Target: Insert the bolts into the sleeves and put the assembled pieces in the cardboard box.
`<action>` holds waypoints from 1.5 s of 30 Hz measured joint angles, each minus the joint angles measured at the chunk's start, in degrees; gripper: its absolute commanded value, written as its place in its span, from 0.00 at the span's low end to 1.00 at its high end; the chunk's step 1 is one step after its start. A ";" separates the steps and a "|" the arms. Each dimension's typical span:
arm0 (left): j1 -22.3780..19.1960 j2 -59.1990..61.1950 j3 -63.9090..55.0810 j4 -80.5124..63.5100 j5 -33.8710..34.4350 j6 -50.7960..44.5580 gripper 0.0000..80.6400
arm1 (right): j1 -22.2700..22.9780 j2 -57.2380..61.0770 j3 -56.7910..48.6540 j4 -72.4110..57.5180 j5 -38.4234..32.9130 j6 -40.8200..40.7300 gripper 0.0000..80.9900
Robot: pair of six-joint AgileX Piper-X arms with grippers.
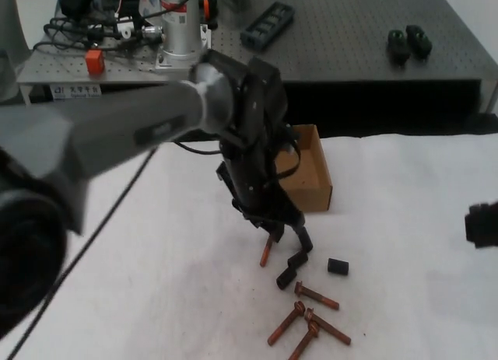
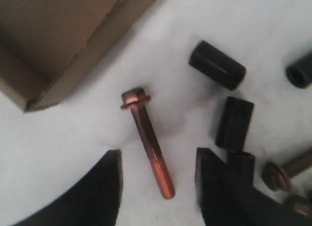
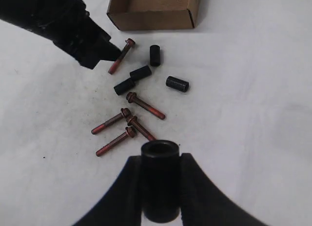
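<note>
White and cloth-covered, the desk (image 1: 405, 189) leaves free room around the parts. Nearest, the right end effector (image 3: 160, 160) is clenched on a sleeve (image 3: 160, 187) with its mouth uncovered, probably ready for insertion. Beyond the loose bolts (image 3: 146, 105), the left end effector (image 2: 158, 155) stands released astride one bolt (image 2: 145, 131), near the cardboard box (image 3: 151, 19) but clear of it.

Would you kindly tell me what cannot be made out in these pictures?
1. Inside of the cardboard box: in the high view the left arm covers most of it, and the right wrist view's edge cuts it off, so its contents are unknown.
2. The bolt under the left gripper: partly hidden by it in the high view.
3. A second bolt: its shank is cut off by the left wrist view's edge.
</note>
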 measured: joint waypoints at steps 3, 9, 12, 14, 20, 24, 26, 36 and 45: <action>-0.05 4.01 -2.23 0.40 -0.21 0.74 0.41 | 0.00 -1.09 1.49 0.02 0.00 0.12 0.01; -0.22 5.53 -3.59 0.40 -1.13 2.52 0.16 | 0.00 -1.15 2.01 -0.12 0.00 0.29 0.01; -0.36 5.53 -4.17 0.77 -0.62 3.45 0.00 | 0.00 -1.15 2.01 -0.40 0.00 0.29 0.01; -0.47 5.53 -4.70 2.11 1.27 3.54 0.01 | 0.00 -1.15 2.01 -0.40 0.00 0.70 0.01; -0.50 -2.39 0.11 3.10 8.47 1.06 0.01 | 0.50 -1.65 3.84 0.00 -2.12 -0.13 0.01; 0.19 -16.02 14.53 -8.78 11.66 -3.22 0.01 | 5.24 -3.10 12.76 -4.80 -8.37 1.54 0.01; 0.37 -20.24 19.07 -13.19 13.63 -4.39 0.01 | 9.93 -3.09 19.14 -14.93 -13.45 4.92 0.01; 0.59 -43.42 49.64 -61.20 30.49 -22.36 0.01 | 23.24 0.08 29.96 -51.49 -17.95 20.53 0.01; 0.59 -45.96 56.23 -79.82 33.13 -38.14 0.01 | 28.42 10.75 30.47 -81.29 -17.62 31.37 0.01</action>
